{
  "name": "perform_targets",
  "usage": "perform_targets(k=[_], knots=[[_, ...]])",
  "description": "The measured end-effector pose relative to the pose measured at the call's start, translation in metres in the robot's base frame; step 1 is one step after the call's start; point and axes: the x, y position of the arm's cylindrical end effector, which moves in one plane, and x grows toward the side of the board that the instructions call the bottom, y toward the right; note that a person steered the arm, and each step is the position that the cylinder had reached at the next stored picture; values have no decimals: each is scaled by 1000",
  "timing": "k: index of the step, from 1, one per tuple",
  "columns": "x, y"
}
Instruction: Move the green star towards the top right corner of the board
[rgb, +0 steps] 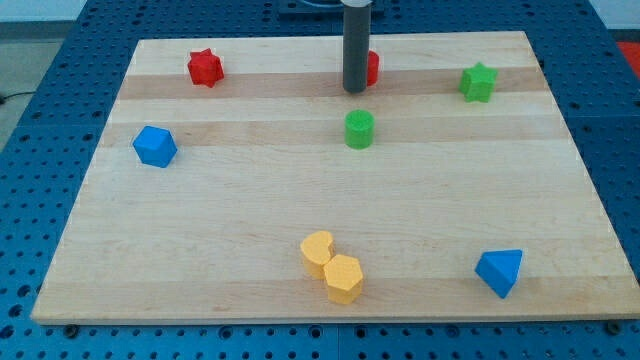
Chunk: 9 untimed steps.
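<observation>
Camera view looks down on a wooden board (300, 220) with the dark rod standing at the far edge, my tip (354, 90) just left of a red block (372, 68) that it half hides (shape unclear). The rod is my gripper, and nothing is held. Well right of the tip, near the far right corner, sits the green star (478, 82). A green cylinder (359, 129) lies just nearer than the tip. Far left is a red star (205, 68), left a blue block (154, 146); near the front, two touching yellow blocks (332, 265) and a blue block at right (499, 271).
</observation>
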Motion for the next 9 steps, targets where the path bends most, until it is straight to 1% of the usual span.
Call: perform_targets(k=[1,2,3,4,5,7,9], knots=[[40,74],[41,112],[21,114],[13,130],[17,136],[16,177],[-5,178]])
